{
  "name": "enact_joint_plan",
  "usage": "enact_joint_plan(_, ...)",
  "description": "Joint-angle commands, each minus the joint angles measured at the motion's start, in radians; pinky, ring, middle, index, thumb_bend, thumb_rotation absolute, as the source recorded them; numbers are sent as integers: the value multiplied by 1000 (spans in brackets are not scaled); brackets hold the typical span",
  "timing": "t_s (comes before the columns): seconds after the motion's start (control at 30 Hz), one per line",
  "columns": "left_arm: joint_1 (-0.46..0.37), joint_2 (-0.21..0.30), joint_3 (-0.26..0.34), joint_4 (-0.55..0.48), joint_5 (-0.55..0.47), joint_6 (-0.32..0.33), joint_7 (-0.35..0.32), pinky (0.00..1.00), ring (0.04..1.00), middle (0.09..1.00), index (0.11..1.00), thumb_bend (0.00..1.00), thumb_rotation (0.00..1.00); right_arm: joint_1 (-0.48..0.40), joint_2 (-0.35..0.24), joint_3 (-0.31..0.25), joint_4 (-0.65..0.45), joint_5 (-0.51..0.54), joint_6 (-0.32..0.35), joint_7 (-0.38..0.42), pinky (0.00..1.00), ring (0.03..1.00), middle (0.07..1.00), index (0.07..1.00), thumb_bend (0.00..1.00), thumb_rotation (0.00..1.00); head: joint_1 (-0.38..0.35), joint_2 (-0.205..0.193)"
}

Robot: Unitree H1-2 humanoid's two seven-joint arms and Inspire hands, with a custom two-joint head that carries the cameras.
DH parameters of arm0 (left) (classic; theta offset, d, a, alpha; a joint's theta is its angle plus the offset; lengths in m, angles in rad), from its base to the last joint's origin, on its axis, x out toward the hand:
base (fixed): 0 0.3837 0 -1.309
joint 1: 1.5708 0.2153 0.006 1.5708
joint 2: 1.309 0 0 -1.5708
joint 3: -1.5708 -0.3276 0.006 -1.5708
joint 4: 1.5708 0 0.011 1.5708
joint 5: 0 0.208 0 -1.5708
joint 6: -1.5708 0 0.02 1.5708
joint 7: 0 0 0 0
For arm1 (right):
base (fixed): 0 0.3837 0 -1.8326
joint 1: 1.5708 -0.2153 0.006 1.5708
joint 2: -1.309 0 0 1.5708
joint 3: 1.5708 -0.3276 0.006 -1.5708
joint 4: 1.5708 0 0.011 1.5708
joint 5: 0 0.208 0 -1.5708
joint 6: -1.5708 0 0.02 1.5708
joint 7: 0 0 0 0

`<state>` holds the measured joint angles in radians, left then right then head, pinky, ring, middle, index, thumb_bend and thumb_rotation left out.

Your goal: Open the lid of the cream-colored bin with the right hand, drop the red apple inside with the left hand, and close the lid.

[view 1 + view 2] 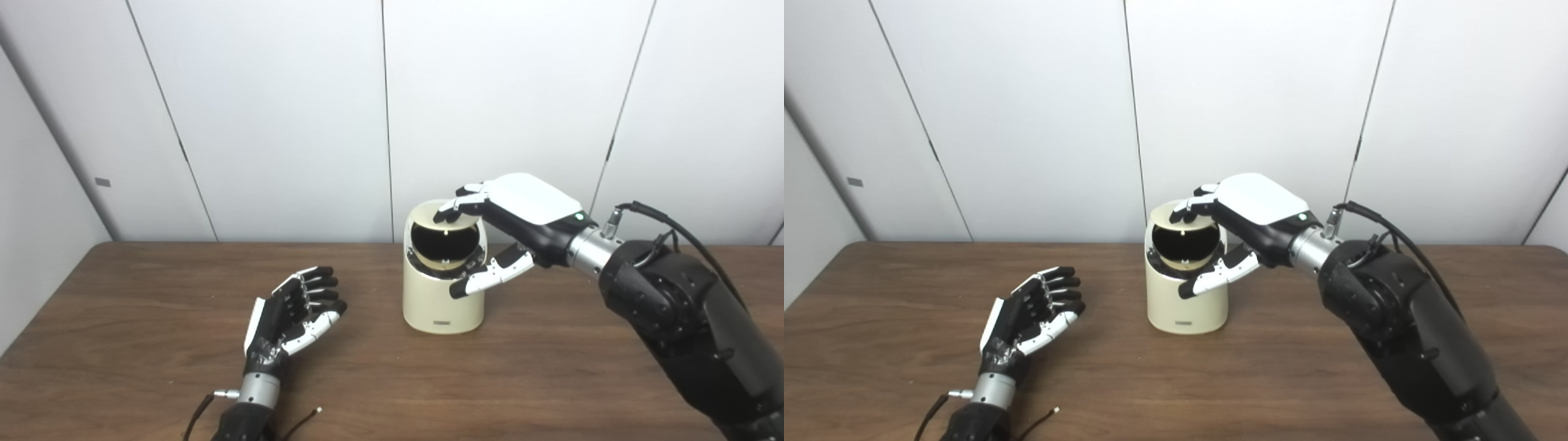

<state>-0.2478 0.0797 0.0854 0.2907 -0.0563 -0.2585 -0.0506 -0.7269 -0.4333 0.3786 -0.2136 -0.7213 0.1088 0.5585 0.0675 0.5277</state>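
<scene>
A cream-coloured cylindrical bin [442,293] is seen standing upright on the dark brown wooden table [122,343], directly under the fingers of the right hand [508,229]. Its round hinged lid [446,240] is raised at the front, so that a dark opening is exposed at the top of the bin. The fingertips [450,211] of the right hand are laid on the top face of the tilted lid, while the thumb [490,275] is extended apart from them, in front of the bin's right side just below the rim. The lid is pressed rather than gripped; nothing is enclosed by this hand, and its fingers and thumb are kept well spread. The black forearm is seen entering from the lower right corner.

The left hand [294,315] is held low over the table, well apart from the bin and to its left, palm turned up and toward the bin. Its fingers are loosely curled but separated, and nothing is held in it.

The red apple cannot be seen in either view; whether it lies inside the dark opening below the right hand cannot be told.
</scene>
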Motion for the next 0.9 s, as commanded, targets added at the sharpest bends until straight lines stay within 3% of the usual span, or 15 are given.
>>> enact_joint_plan(0.0,60,-14,-13,33,5,-2,4,543,646,692,725,618,127,-34,-20,-1,-36,-33,-20,12,997,932,768,775,713,659,2,2)
enact_joint_plan(0.43,62,-22,-10,16,-8,25,2,551,649,691,722,614,122,-18,-12,2,-28,-77,-63,37,997,932,754,763,747,657,10,11)
enact_joint_plan(0.73,66,-24,-12,6,-8,24,2,551,648,687,724,601,85,-9,-7,13,-24,-94,-67,62,964,938,764,774,732,664,16,20)
enact_joint_plan(0.87,73,-25,-13,-13,-3,39,6,556,653,692,722,612,116,-5,1,16,-27,-105,-58,88,982,946,777,784,729,659,20,27)
